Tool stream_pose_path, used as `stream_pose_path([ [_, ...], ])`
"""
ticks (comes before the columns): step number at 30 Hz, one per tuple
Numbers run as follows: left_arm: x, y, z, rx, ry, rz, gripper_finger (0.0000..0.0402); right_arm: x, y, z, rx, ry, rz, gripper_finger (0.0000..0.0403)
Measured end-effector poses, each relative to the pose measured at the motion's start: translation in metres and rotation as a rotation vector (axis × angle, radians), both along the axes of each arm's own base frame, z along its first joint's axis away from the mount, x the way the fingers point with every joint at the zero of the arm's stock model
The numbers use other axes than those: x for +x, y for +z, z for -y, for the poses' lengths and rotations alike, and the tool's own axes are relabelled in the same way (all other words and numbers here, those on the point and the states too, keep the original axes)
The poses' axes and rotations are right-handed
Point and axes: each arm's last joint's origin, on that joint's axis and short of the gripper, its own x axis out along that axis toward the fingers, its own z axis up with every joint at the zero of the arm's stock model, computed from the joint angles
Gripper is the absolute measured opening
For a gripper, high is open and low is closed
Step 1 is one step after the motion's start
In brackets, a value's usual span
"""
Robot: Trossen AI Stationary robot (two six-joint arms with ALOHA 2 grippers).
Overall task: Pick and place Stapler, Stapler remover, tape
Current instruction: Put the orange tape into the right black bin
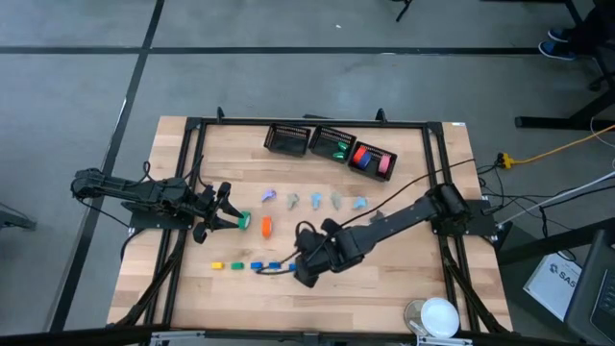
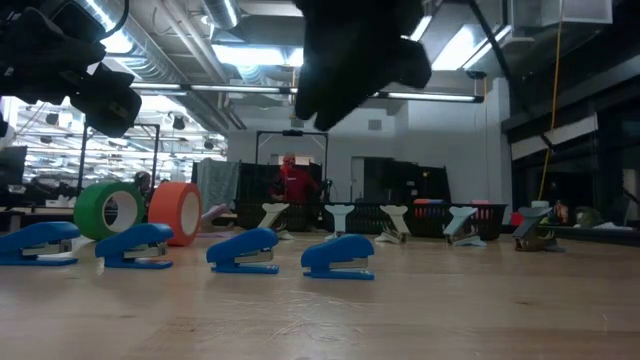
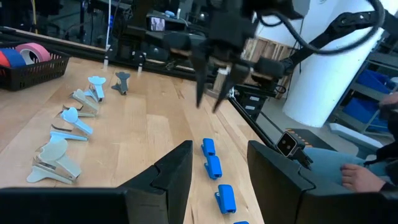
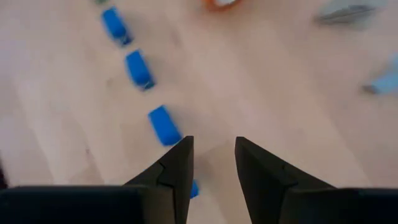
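Right gripper above row of small blue staplers on desk.
Small blue plastic staplers (image 1: 258, 266) lie in a row near the front of the wooden desk (image 1: 384, 298); right gripper (image 4: 213, 163) hangs just above the row's end, fingers spread, empty. Left gripper (image 1: 231, 217) spread, beside the green tape roll (image 1: 244, 221); orange tape roll (image 1: 267, 227) adjacent.

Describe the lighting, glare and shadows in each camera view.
High view: even overhead light, only soft shadows on the table. Low view: bright ceiling lamps glare behind the right gripper, which reads as a black silhouette, while the blue staplers are well lit. Left wrist view: the left gripper is dark in front of lit wood. Right wrist view: dark fingers against pale wood.
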Motion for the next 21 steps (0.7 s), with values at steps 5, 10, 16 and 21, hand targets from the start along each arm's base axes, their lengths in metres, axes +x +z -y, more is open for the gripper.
stream_pose_path([
  [5,0.0,0.0,0.0,0.0,0.0,0.0,0.015,0.006,-0.017,-0.003,-0.017,0.156,0.081,0.0122],
  [10,0.0,0.0,0.0,0.0,0.0,0.0,0.015,0.017,-0.024,0.009,-0.021,0.185,0.164,0.0125],
  [16,0.0,0.0,0.0,0.0,0.0,0.0,0.015,0.031,-0.021,0.033,0.054,0.076,0.218,0.017],
  [21,0.0,0.0,0.0,0.0,0.0,0.0,0.015,0.045,-0.02,0.05,0.125,-0.041,0.312,0.0217],
])
